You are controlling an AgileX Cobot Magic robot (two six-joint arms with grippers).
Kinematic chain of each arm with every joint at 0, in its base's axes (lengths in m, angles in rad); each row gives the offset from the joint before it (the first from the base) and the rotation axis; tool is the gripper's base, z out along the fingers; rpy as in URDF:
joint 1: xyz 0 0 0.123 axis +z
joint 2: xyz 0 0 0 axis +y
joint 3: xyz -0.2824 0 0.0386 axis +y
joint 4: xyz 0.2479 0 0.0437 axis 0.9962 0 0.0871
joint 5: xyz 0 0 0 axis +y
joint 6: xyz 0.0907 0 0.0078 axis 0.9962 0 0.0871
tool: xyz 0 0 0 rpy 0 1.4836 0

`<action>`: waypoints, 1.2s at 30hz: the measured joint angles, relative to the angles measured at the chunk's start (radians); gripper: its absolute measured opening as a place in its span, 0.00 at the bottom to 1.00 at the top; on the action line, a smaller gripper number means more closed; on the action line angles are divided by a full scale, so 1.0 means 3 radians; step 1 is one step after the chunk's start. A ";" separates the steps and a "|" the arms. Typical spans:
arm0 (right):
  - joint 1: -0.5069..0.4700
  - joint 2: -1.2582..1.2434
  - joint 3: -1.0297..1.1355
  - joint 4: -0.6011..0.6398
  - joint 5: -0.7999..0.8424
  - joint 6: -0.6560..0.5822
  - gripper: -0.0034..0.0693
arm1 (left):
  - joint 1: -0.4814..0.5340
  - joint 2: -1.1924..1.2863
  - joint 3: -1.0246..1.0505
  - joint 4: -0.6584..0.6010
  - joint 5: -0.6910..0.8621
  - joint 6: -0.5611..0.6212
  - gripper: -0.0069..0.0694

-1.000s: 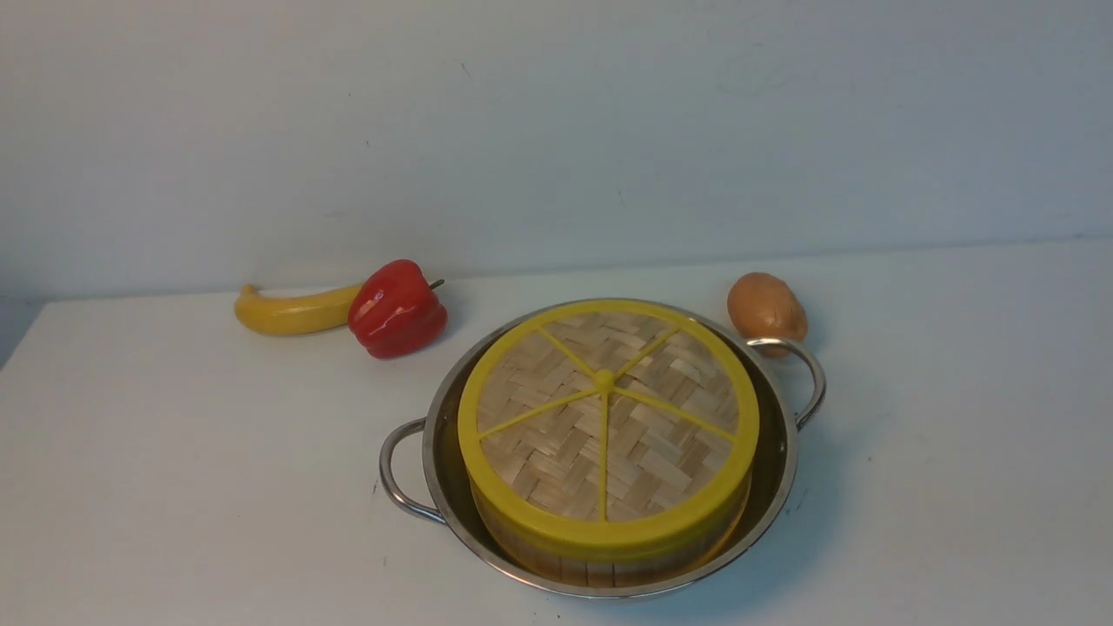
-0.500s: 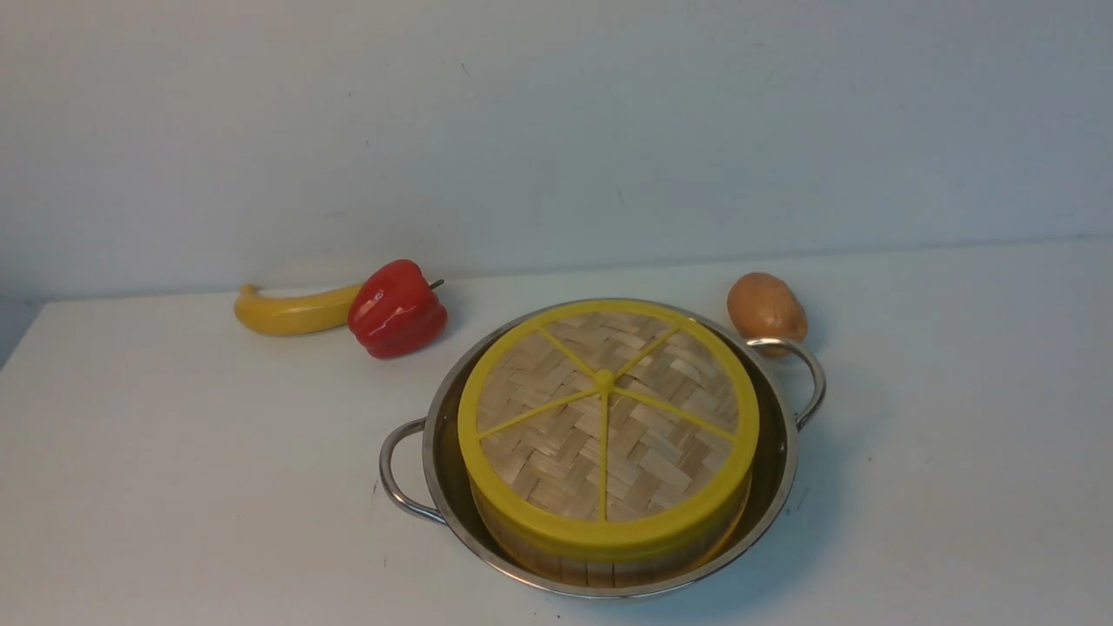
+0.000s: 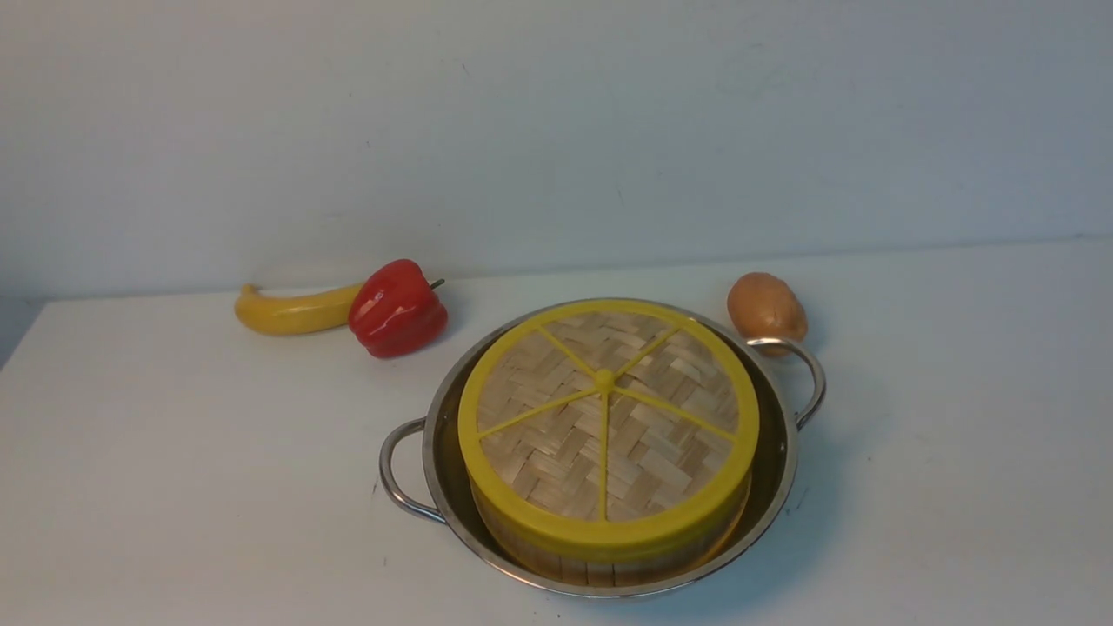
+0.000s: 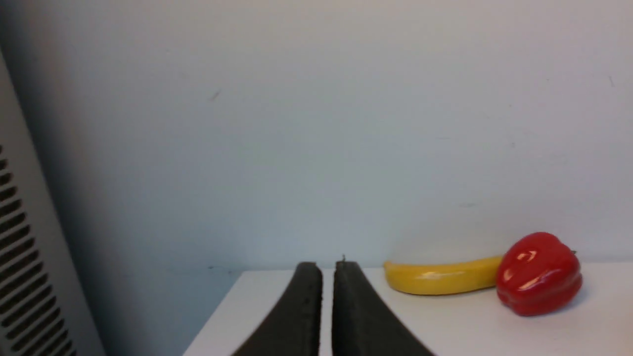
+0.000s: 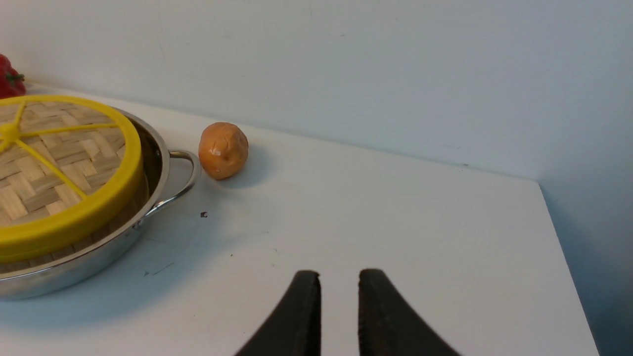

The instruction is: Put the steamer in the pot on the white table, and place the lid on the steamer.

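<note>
The lid [image 3: 607,409], a woven disc with a yellow rim and spokes, lies flat on the steamer [image 3: 600,569], of which only the slatted wall shows under it. The steamer stands inside the steel pot [image 3: 439,452] on the white table [image 3: 174,487]. The right wrist view shows the lid [image 5: 49,163] and the pot [image 5: 99,257] too. Neither gripper shows in the front view. My left gripper [image 4: 328,267] is barely open, still opening, and empty near the table's left edge. My right gripper [image 5: 339,274] is slightly open and empty, over bare table to the right of the pot.
A yellow banana [image 3: 291,311] and a red pepper [image 3: 396,309] lie at the back left, touching each other. A brown potato [image 3: 765,309] lies by the pot's right handle [image 3: 804,374]. A wall stands behind the table. The table's right edge [image 5: 559,237] is near my right gripper.
</note>
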State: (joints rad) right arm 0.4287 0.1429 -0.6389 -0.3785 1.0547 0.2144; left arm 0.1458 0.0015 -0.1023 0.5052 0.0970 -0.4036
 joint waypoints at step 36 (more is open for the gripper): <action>0.0000 -0.0001 0.0000 0.0051 0.0000 0.0013 0.37 | 0.0004 -0.0005 0.0362 -0.1298 -0.0039 0.1024 0.13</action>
State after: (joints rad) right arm 0.4287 0.1427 -0.6389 -0.3632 1.0547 0.2184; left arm 0.1471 0.0000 0.0063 0.1158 0.0854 -0.0965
